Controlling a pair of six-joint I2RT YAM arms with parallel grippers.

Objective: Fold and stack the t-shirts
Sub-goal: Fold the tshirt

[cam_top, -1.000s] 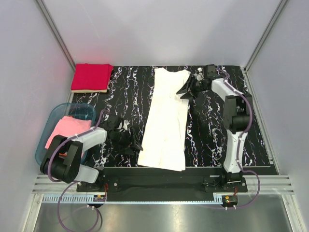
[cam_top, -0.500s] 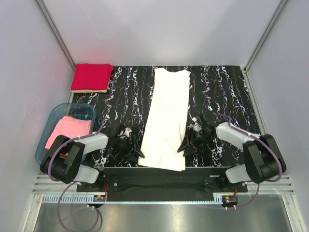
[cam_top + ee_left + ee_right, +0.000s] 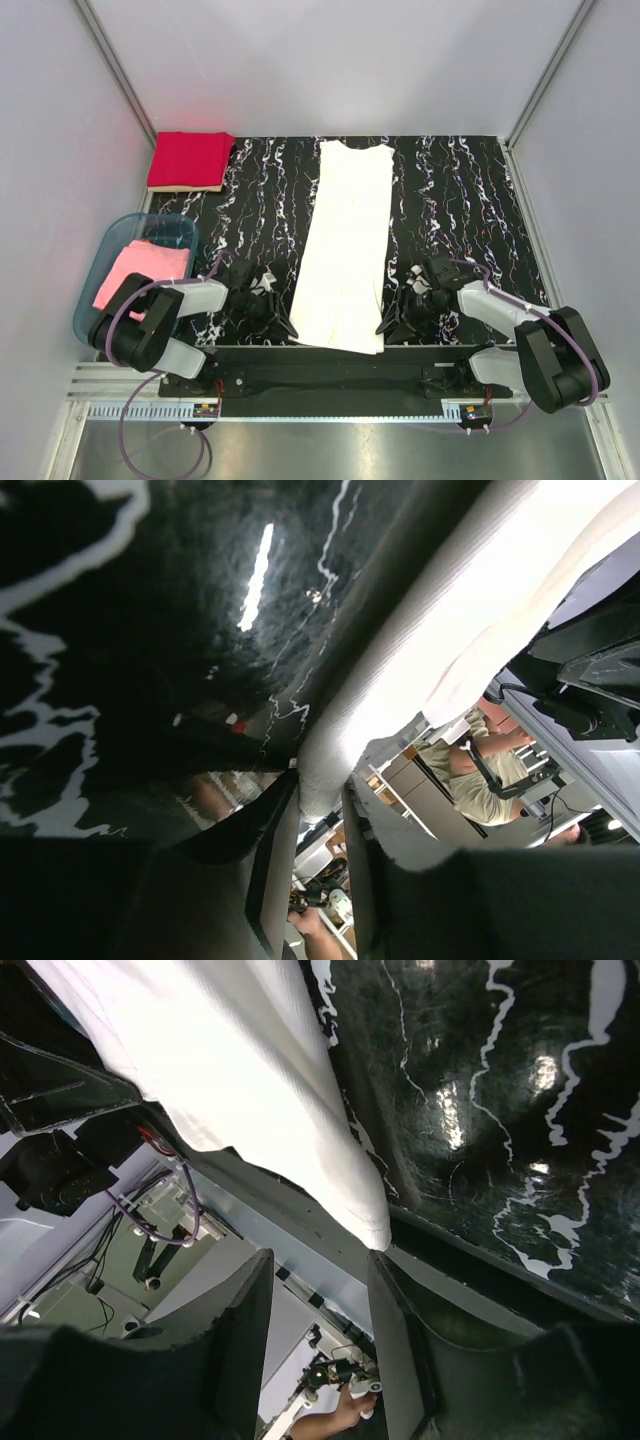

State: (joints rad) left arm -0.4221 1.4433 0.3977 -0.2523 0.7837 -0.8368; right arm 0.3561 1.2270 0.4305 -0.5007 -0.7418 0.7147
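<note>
white t-shirt [image 3: 345, 240] lies in a long narrow strip on the counter [image 3: 450, 200]; left fingers [image 3: 272, 870], narrowly parted, and right fingers [image 3: 243, 1335], wider apart, sit at its near corners, holding nothing.

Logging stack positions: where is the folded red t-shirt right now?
In the top view, the folded red t-shirt lies at the far left corner of the table, beyond the blue bin and left of the spread white t-shirt.
</note>
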